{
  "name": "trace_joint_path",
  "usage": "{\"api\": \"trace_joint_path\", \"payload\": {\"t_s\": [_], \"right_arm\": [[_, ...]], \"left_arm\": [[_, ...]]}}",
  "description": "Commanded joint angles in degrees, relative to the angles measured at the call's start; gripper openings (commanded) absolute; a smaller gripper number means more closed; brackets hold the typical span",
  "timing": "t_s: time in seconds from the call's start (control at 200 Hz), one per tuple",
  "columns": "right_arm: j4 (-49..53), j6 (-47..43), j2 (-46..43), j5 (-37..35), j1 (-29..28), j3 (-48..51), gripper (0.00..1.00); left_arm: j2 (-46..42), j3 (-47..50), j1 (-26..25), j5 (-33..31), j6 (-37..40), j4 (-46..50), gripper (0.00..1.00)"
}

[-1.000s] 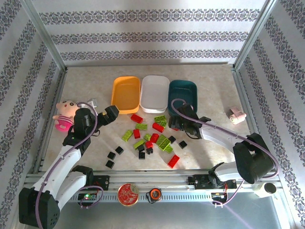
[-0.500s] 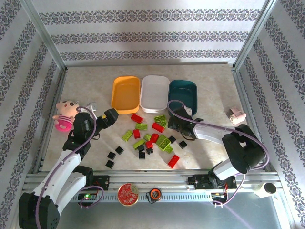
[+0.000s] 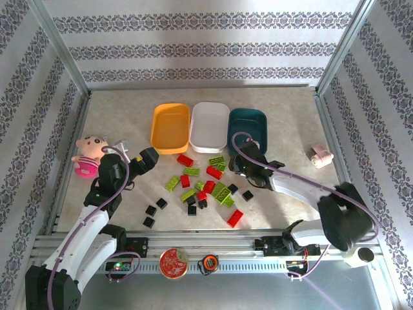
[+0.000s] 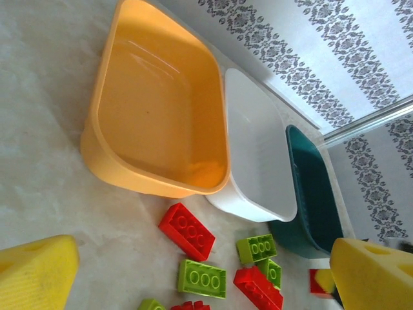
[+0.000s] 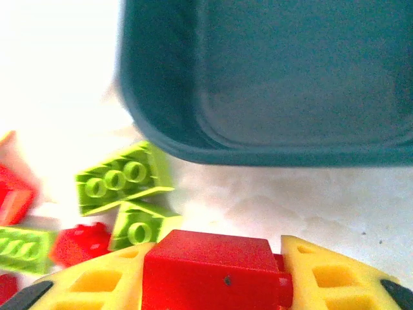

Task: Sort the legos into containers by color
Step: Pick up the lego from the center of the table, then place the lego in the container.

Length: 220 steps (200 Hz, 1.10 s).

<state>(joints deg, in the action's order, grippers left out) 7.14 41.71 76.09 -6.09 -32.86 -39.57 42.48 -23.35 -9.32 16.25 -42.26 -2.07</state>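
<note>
Bright, even light, soft shadows; right wrist view blurred, glare-washed at its left

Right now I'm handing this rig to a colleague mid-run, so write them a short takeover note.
Left pincer: open, holding nothing, left of the pile.
Right pincer: shut on a red brick, just in front of the teal bin.
Bins: orange-yellow bin, white bin and the teal one sit side by side; no brick seen in any.
Done: nothing sorted yet.
Left: the loose bricks, red, green and black, lie on the table in front of the bins.
</note>
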Motion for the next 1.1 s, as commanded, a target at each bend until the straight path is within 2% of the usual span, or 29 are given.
{"api": "trace_joint_path", "payload": {"t_s": [0.0,0.115,0.4,0.46,0.545,0.59,0.685,0.8,1.094], "right_arm": [[2.40,-4.49,-2.99,0.38,0.99,-4.13,0.35],[3.47,-7.52,0.21,0.53,5.35,-9.90,0.35],[4.45,-10.19,17.16,2.34,15.02,-22.66,0.38],[5.19,-10.16,19.99,2.72,15.78,-24.77,0.44],[5.96,-10.29,22.69,3.61,16.65,-26.75,0.62],[6.13,-10.41,23.13,4.36,17.03,-27.05,0.68],[6.19,-10.73,20.88,4.76,17.17,-25.78,0.73],[7.17,-10.65,14.20,5.32,16.82,-21.66,0.74],[13.21,-6.79,-7.58,4.08,9.27,0.62,0.77]], "left_arm": [[-0.71,1.20,-0.33,-0.43,1.31,1.27,1.00],[-0.64,1.33,-0.35,-0.49,1.69,2.21,1.00],[-0.81,2.30,-0.34,-0.74,1.67,3.79,1.00],[-0.99,2.59,-0.32,-0.62,1.47,3.98,1.00],[-1.19,2.87,-0.34,-0.60,1.18,3.78,1.00],[-1.25,3.08,-0.33,-0.63,0.97,3.25,1.00],[-0.56,3.30,-0.28,-0.52,0.36,1.54,1.00],[0.71,3.76,-0.32,-0.27,0.08,-1.02,1.00],[2.61,4.72,-0.27,0.47,-0.83,-5.01,1.00]]}}
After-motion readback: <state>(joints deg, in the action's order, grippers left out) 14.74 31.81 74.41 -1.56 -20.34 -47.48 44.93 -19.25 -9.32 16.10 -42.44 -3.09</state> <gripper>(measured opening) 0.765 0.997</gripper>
